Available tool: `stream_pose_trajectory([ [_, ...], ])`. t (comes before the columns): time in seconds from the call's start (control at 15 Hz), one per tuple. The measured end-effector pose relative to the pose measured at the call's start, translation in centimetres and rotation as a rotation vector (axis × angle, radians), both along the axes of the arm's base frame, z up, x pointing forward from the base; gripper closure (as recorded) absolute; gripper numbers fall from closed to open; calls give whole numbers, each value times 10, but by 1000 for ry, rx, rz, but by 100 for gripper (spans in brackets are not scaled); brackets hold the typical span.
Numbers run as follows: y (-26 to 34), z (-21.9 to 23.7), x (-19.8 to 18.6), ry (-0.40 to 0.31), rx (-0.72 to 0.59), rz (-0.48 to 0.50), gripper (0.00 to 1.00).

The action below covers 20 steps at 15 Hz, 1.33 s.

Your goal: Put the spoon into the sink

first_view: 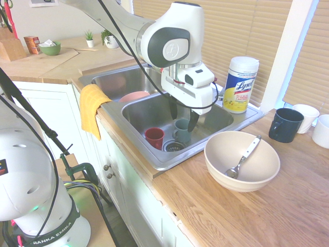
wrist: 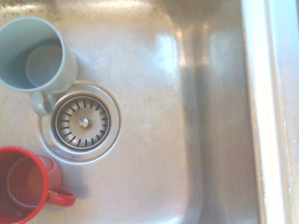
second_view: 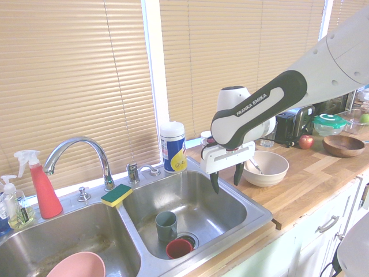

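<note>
Spoon (first_view: 243, 158) in bowl (first_view: 221, 167), beside sink (first_view: 139, 110)

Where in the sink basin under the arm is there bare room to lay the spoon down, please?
The sink basin floor is bare from the drain across to the wall nearest the beige bowl, where the spoon lies. It is crowded beside the drain, where the grey-green mug and the red cup stand.

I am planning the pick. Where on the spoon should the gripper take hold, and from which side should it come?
Probably the white handle of the spoon, near its upper end at the beige bowl rim. The spoon leans with its metal end at the bottom, so the open gripper should come from above, fingers across the handle.
</note>
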<state>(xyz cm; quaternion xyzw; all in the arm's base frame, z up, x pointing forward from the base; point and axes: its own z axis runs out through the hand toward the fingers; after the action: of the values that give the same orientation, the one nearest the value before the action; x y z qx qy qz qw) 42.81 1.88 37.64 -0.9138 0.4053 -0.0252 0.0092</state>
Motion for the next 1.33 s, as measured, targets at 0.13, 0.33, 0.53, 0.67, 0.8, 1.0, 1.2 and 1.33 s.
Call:
stream_pose_trajectory([
  [0.13,0,-1,0,4,-1,0,0],
  [0.33,-2,2,1,-14,0,-24,0],
  [0.53,-11,12,1,-90,4,-68,0],
  [0.67,-22,18,-8,-139,5,-93,0],
  [0.8,-40,29,-20,-188,6,-109,0],
  [1.0,-74,59,-36,-261,23,-105,0],
  [1.2,-113,73,-48,-291,44,-109,0],
  [1.33,-136,71,-50,-289,49,-109,0],
])
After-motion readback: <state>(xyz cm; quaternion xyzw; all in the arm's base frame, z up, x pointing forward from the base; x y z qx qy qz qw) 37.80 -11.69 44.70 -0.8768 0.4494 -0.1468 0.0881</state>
